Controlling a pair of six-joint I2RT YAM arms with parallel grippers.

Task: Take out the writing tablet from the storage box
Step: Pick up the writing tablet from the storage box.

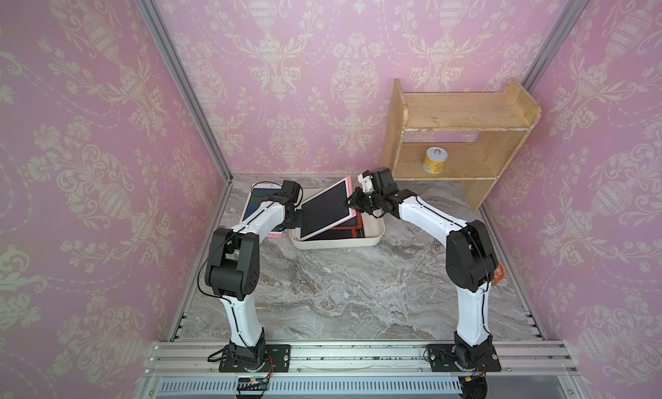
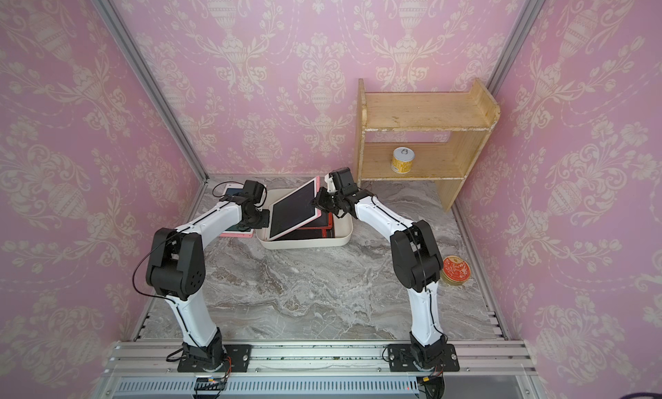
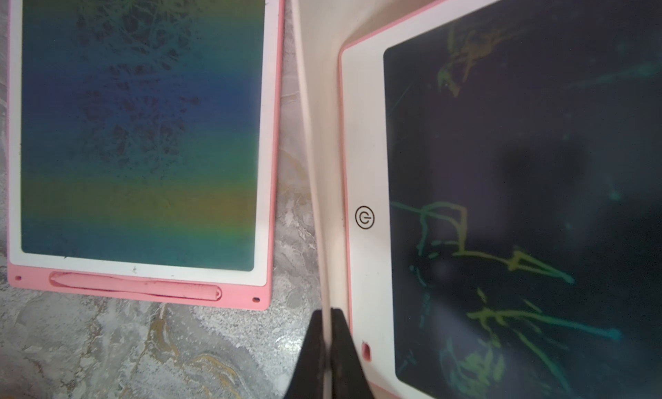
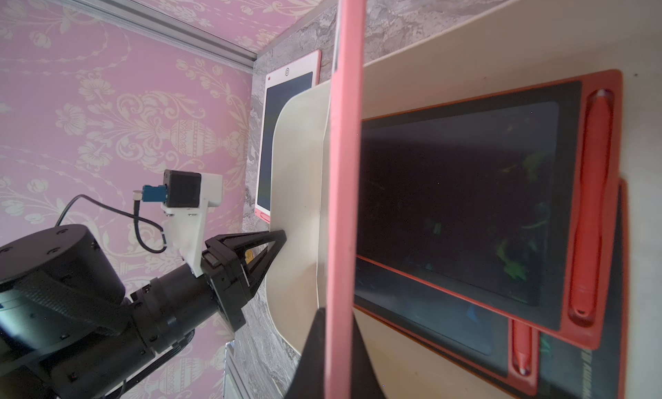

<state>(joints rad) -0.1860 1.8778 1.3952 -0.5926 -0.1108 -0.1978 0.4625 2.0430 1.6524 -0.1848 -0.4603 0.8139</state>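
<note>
The storage box (image 1: 336,245) (image 2: 308,245), an off-white low tub, sits at the back of the marble table. A pink-framed writing tablet (image 1: 324,211) (image 2: 293,211) with a dark screen stands tilted in it, its right edge raised and its lower edge still inside. My right gripper (image 1: 349,202) (image 4: 338,329) is shut on that raised pink edge (image 4: 345,164). My left gripper (image 1: 296,218) (image 3: 327,329) is shut on the box's left wall (image 3: 315,128). Three red-framed tablets (image 4: 465,200) lie stacked on the box floor beneath.
Another pink tablet (image 1: 256,200) (image 3: 139,128) lies flat on the table just left of the box. A wooden two-tier shelf (image 1: 462,139) stands at the back right with a yellow can (image 1: 434,159) on its lower board. A red round tin (image 2: 455,270) lies by the right arm.
</note>
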